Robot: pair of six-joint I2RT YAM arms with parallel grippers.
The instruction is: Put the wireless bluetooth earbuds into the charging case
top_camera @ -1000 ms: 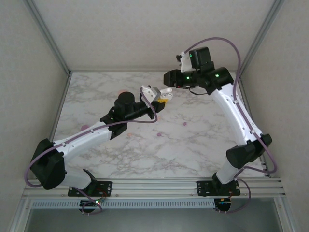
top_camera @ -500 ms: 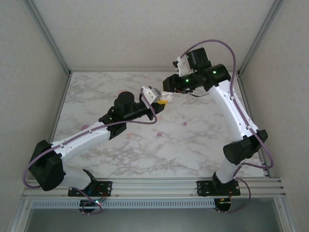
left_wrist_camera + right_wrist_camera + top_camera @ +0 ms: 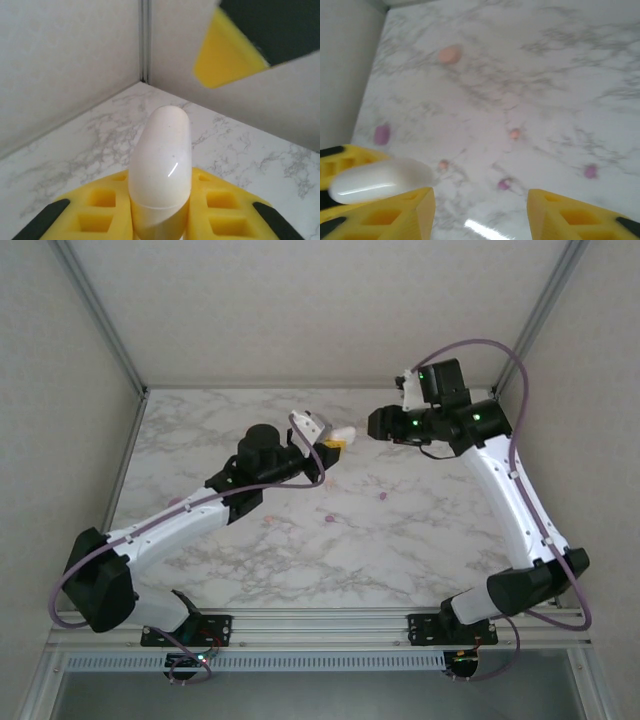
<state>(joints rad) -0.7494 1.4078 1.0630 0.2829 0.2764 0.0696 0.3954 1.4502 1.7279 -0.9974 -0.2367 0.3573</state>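
My left gripper is shut on a white charging case, which sticks up between the yellow pads with a thin seam round it. From above, the case hangs over the far middle of the table. My right gripper is open with nothing between its fingers, a little to the right of the case. Tiny earbuds lie loose on the marble below: two pink ones and two purple ones.
A pink case and a purple case lie on the marble table. Frame posts and walls close the table in at the back and both sides. One yellow fingertip of the right gripper shows ahead of the left one.
The right gripper has drawn back to the right, away from the white case it was close to. The left gripper has kept the case, staying in place.
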